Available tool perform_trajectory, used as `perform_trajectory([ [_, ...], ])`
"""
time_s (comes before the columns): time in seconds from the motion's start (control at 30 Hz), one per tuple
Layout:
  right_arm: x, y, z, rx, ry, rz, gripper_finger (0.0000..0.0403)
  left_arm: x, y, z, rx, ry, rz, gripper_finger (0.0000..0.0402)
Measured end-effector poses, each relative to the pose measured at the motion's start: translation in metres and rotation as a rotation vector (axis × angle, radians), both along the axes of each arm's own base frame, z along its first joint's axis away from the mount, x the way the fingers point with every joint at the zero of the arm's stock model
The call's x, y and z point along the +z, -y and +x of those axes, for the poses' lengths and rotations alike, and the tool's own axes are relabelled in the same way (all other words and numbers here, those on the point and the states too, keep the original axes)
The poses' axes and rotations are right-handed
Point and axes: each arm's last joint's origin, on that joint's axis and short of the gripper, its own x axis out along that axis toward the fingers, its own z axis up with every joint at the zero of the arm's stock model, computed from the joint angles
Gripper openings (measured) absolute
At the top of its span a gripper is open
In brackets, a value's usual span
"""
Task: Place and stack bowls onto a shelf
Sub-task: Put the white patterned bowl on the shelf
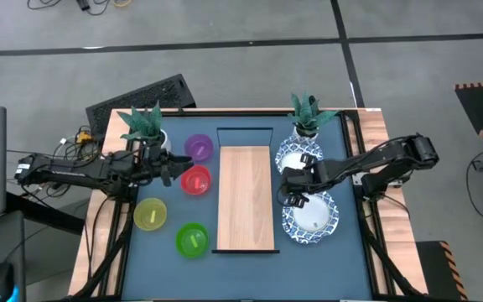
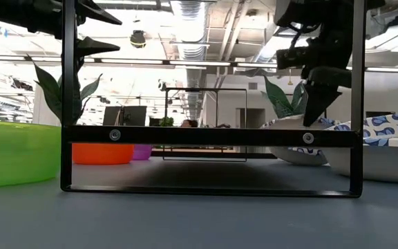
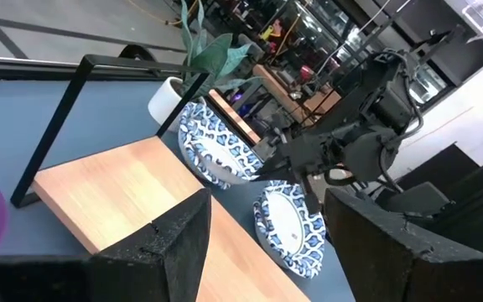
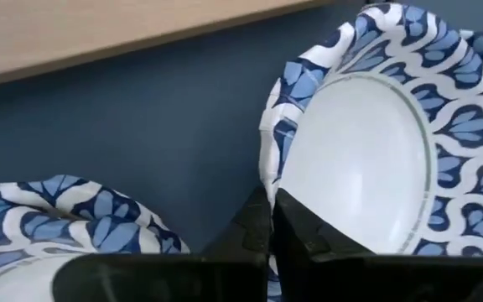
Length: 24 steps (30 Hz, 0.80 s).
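The light-wood shelf (image 1: 246, 197) lies flat in the middle of the blue table. To its left the purple bowl (image 1: 198, 148), red bowl (image 1: 194, 180), yellow bowl (image 1: 150, 214) and green bowl (image 1: 192, 239) stand on their bases. Three white bowls with blue-patterned rims stand to its right, two overlapping farther (image 1: 298, 155) off and one nearer (image 1: 310, 216). My right gripper (image 4: 271, 220) is tipped steeply down between them, shut on a farther bowl. My left gripper (image 1: 171, 172) hovers level just left of the red bowl, open, with nothing between its fingers. My right gripper pinches a farther patterned bowl's rim (image 4: 267, 172) between its two fingers, at the part facing the nearer bowl. The fingers slant down from above and from the table's right. The bowl (image 4: 367, 151) still rests upright on the table.
Two potted plants stand at the far edge, one on the left (image 1: 145, 126) and one on the right (image 1: 309, 113). A black metal frame (image 2: 68, 104) stands around the shelf. Bare blue table lies along the near edge.
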Motion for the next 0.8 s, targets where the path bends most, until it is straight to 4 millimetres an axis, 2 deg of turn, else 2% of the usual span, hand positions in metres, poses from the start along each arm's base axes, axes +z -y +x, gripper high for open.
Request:
perform_trajectory([
  [0.17, 0.033, -0.003, 0.005, 0.04, 0.058, -0.007, 0.0023, -0.001, 0.0, 0.0, 0.002, -0.012, 0.0, 0.0218],
  [0.3, 0.068, -0.008, 0.015, 0.161, 0.15, -0.042, 0.0023, -0.002, 0.0, 0.0, 0.002, -0.023, -0.002, 0.0218],
  [0.43, 0.09, -0.01, 0.028, 0.334, 0.236, -0.041, 0.0023, -0.002, 0.0, 0.0, 0.004, -0.024, -0.001, 0.0218],
  [0.6, 0.093, -0.006, 0.043, 0.499, 0.298, -0.054, 0.0023, -0.004, 0.0, 0.0, 0.004, -0.044, 0.0, 0.0218],
  [0.8, 0.071, 0.004, 0.065, 0.594, 0.242, -0.097, 0.0023, -0.008, 0.0, 0.0, 0.007, -0.078, 0.002, 0.0218],
])
